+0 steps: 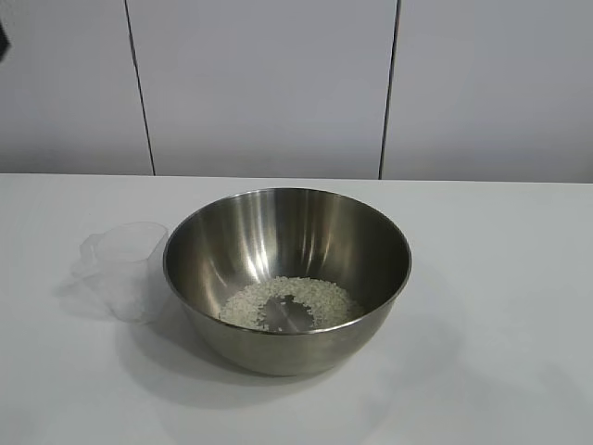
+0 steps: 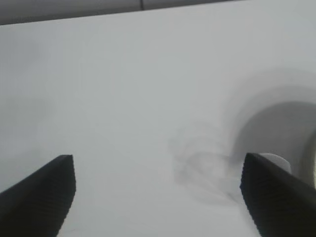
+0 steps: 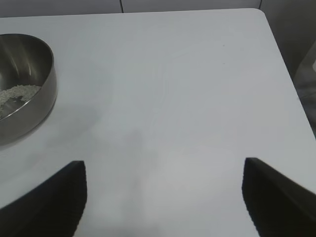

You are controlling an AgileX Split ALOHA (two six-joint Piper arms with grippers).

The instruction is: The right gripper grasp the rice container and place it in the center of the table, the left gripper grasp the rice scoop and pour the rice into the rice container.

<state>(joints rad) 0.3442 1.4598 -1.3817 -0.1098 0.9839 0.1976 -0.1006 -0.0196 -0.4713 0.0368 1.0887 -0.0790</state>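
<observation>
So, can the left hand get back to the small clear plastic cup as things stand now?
Probably yes. The left hand is open and empty above the white table, and the small clear plastic cup stands empty beside the steel bowl, touching or nearly, its outer side free.

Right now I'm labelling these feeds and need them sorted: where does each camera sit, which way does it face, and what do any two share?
Exterior: off the rig, level, facing the wide shiny stainless-steel bowl, its white rice grains and the small clear plastic cup; a dark bit of the left gripper shows at the upper left edge.
Left wrist: on the left arm, looking down at the white table; both dark fingers spread.
Right wrist: on the right arm, facing table; fingers spread.
Shared: bowl, rice, in exterior and right wrist.
</observation>
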